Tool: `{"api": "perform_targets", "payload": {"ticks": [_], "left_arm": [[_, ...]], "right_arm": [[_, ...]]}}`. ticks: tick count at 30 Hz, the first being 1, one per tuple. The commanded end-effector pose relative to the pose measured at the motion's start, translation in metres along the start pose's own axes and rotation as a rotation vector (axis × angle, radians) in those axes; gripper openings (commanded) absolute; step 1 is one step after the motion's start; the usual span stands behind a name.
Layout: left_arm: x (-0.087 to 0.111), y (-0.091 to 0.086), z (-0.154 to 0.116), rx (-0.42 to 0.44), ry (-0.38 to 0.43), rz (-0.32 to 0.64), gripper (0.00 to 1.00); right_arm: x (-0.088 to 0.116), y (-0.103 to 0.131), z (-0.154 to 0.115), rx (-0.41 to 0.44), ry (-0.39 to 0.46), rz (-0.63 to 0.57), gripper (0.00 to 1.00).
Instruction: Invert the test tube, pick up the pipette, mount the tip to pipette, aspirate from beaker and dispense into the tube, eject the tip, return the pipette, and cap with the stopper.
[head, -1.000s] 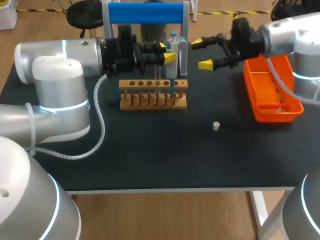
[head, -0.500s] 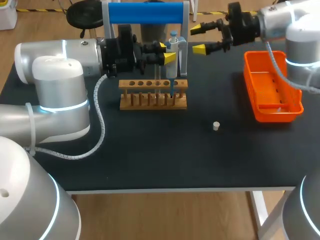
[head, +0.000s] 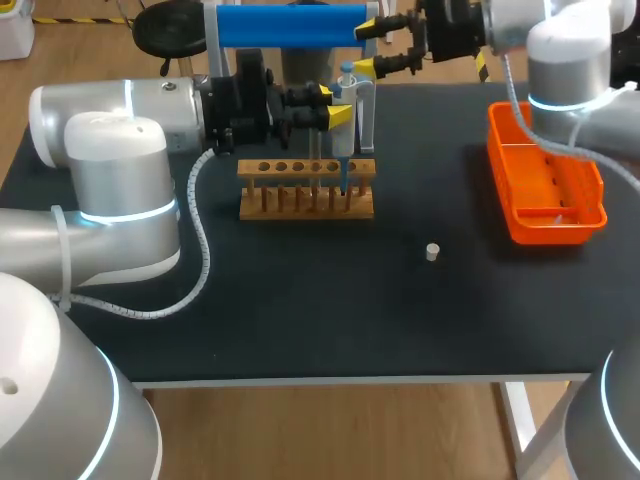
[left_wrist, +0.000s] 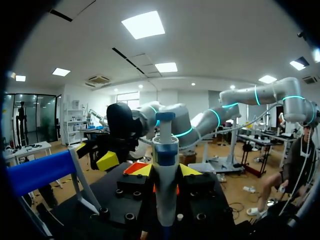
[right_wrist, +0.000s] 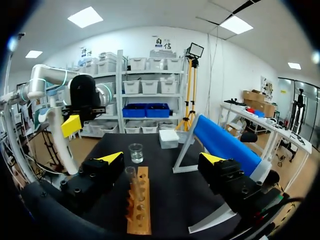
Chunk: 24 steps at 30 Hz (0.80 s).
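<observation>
My left gripper (head: 332, 104) is shut on the white and blue pipette (head: 345, 135), held upright over the wooden tube rack (head: 306, 190); its lower end reaches down to the rack's right end. In the left wrist view the pipette (left_wrist: 165, 165) stands between the two yellow tips of that gripper (left_wrist: 165, 172). My right gripper (head: 366, 48) is open and empty, at the back by the blue pipette stand (head: 290, 25). Ahead of the right gripper (right_wrist: 161, 159) I see the rack (right_wrist: 140, 207) with a glass test tube (right_wrist: 131, 180), and a beaker (right_wrist: 135, 152) beyond. A small white stopper (head: 432, 251) lies on the mat.
An orange tray (head: 545, 190) sits at the right side of the table. A white tip box (right_wrist: 169, 137) stands behind the beaker. The blue stand (right_wrist: 225, 142) rises beside the rack. My left arm's cable (head: 200, 260) loops across the mat on the left.
My right arm has swung back and to the left, from beside the orange tray to the blue stand's right end, gripper still open. The left arm and pipette have not moved.
</observation>
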<state>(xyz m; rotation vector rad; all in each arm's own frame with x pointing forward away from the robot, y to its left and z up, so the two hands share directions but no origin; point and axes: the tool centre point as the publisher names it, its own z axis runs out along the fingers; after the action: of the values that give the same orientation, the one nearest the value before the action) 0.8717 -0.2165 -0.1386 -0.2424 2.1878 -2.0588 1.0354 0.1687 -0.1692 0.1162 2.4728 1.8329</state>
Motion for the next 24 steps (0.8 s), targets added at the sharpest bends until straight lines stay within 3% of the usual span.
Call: {"api": "perform_targets", "payload": {"ticks": [1, 24], "left_arm": [[0.000, 0.000, 0.000, 0.002, -0.002, 0.001, 0.00], [0.000, 0.000, 0.000, 0.002, -0.002, 0.001, 0.00]], "right_arm": [[-0.002, 0.001, 0.004, 0.017, -0.035, 0.005, 1.00], [-0.024, -0.005, 0.008, 0.080, -0.207, 0.012, 1.00]]}}
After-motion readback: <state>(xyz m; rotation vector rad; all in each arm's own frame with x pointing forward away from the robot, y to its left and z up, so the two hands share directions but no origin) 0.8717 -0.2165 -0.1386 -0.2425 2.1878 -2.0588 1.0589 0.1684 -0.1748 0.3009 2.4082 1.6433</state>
